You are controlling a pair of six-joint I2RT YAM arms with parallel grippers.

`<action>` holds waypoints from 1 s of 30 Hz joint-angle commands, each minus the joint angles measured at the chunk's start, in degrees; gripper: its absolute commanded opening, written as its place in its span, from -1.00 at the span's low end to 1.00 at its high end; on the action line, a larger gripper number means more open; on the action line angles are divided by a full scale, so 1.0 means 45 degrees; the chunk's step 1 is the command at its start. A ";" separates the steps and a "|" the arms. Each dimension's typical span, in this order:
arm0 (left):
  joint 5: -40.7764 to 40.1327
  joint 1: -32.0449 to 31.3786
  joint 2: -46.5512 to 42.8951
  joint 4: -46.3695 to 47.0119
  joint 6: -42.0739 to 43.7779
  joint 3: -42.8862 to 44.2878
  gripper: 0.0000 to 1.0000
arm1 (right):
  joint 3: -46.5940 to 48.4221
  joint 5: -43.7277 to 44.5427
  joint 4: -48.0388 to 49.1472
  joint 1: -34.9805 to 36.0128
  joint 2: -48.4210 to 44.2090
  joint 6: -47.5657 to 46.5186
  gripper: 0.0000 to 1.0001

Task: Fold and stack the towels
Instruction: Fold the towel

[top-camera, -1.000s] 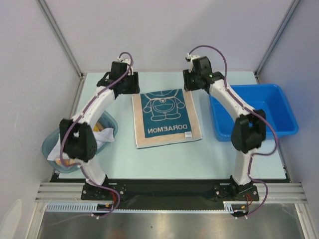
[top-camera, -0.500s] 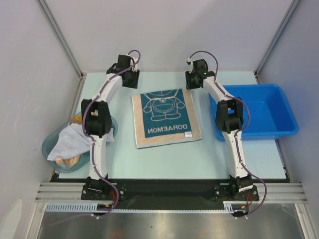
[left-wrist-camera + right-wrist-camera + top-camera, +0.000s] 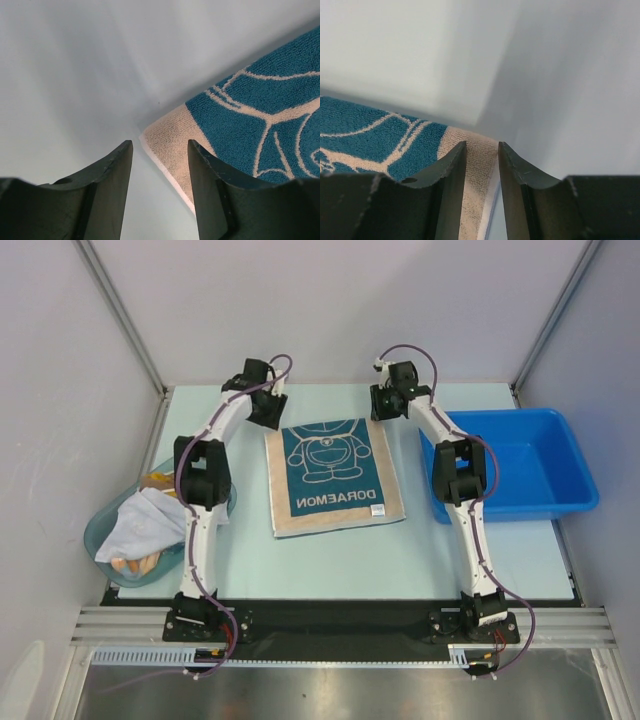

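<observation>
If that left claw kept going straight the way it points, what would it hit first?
Probably the beige corner of the towel, which lies right ahead of the open left gripper. The gap to it is hard to judge.

Teal Doraemon towel (image 3: 335, 478) flat (beige border) on the table (image 3: 330, 560); pale towels (image 3: 140, 525) crumpled in the tub (image 3: 95, 540)

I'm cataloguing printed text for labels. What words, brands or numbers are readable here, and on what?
"DORAEMON": on the teal-blue towel, below its cartoon face, upside down in the top view.
Small white tag at that towel's corner: too small to read.
Nothing else legible.
</observation>
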 commanded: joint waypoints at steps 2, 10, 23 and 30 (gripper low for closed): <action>0.0052 -0.0030 0.0407 0.0016 0.0620 0.0865 0.09 | 0.0325 0.0183 0.0280 0.0009 0.0191 -0.0244 -0.23; -0.1159 -0.0049 0.0994 0.0269 0.0581 0.1061 0.08 | 0.0286 0.0381 0.0592 -0.0108 0.0288 -0.0127 -0.23; -0.0302 -0.0049 0.1385 0.0503 0.0640 0.1393 -0.08 | 0.0716 -0.0281 -0.0130 -0.0420 0.0776 0.1201 -0.27; 0.0285 -0.0049 0.1502 0.0504 0.0542 0.1413 -0.35 | 0.0658 -0.0615 -0.0033 -0.0596 0.0953 0.1611 -0.48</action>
